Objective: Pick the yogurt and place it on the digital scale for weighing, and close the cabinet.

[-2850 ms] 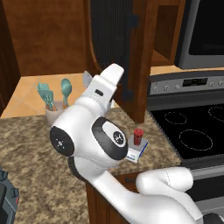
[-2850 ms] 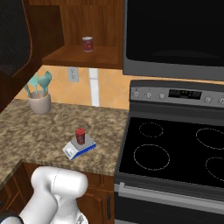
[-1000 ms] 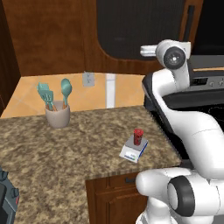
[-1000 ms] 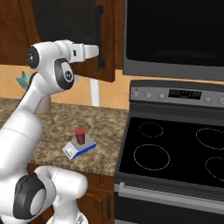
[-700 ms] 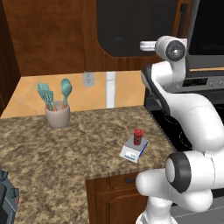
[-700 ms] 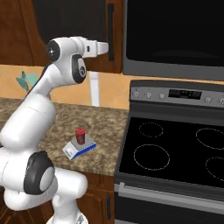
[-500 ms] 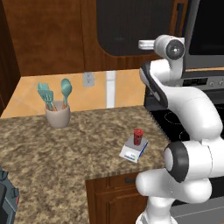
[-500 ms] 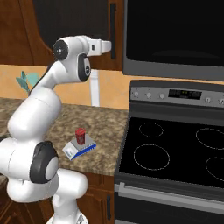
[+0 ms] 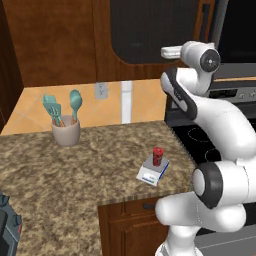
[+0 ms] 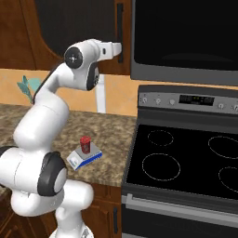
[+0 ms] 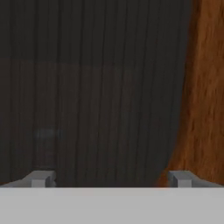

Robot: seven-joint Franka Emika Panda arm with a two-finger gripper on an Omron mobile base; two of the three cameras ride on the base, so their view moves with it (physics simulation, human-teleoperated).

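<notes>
So the weighing half looks sorted from where we're sitting. Nearest to us, on the granite counter (image 9: 60, 185), the yogurt (image 9: 158, 156) stands upright on the digital scale (image 9: 153, 171), right by the counter's front edge and just beside the stove (image 10: 186, 162). From the right base camera it reads the same: red cup on the grey plate, nothing holding it.

A bit further back on the counter there's the grey utensil cup (image 9: 65, 133) with teal spatulas, well apart from the scale, not our concern.

Up and beyond that, we've got the arm raised high with the gripper (image 10: 117, 48) pushed up against the cabinet (image 9: 150, 30), near its dark bar handle (image 10: 120, 28). The hand camera is staring straight at the door's dark ribbed panel at very close range, with the reddish wood frame on its right. The fingers (image 11: 41, 178) are spread wide apart with nothing between them.

So we reckon we're in the cabinet-closing step, and the door looks flush or almost flush with the wall run, though we can't tell for sure if it's fully seated. Next move probably calls for a last gentle push if there's any gap, then backing the hand straight off without snagging the handle.
</notes>
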